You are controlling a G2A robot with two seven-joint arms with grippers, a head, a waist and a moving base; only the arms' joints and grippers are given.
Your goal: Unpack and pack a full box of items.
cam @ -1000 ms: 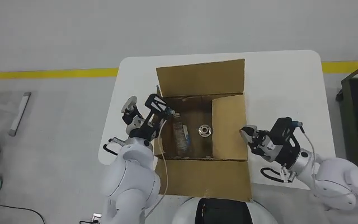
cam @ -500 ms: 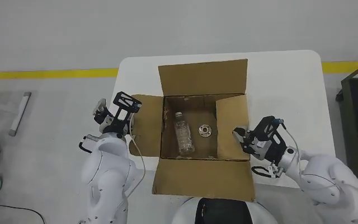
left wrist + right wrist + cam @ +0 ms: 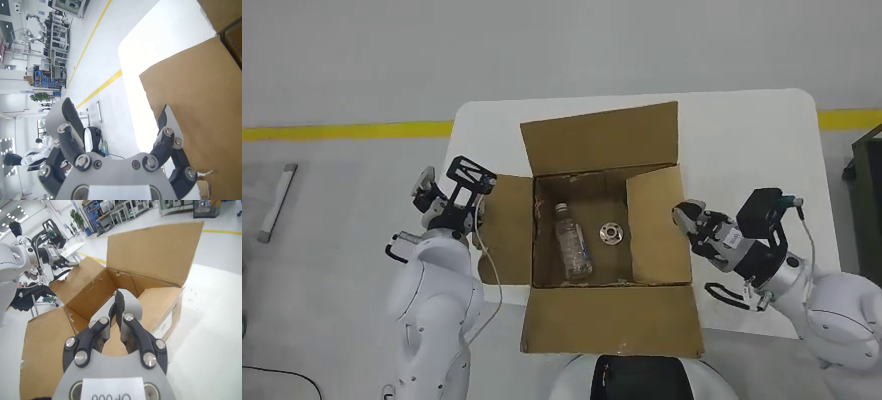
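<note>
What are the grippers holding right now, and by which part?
Nothing. The left gripper is open beside the left flap; the right gripper is shut, empty, by the right flap.

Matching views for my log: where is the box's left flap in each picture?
Top view: flap folded outward, left gripper at its outer edge.
Left wrist view: flap behind one finger of that gripper.
Right wrist view: flap on the far side, that gripper at its edge.
Shared landmark: the left gripper.
</note>
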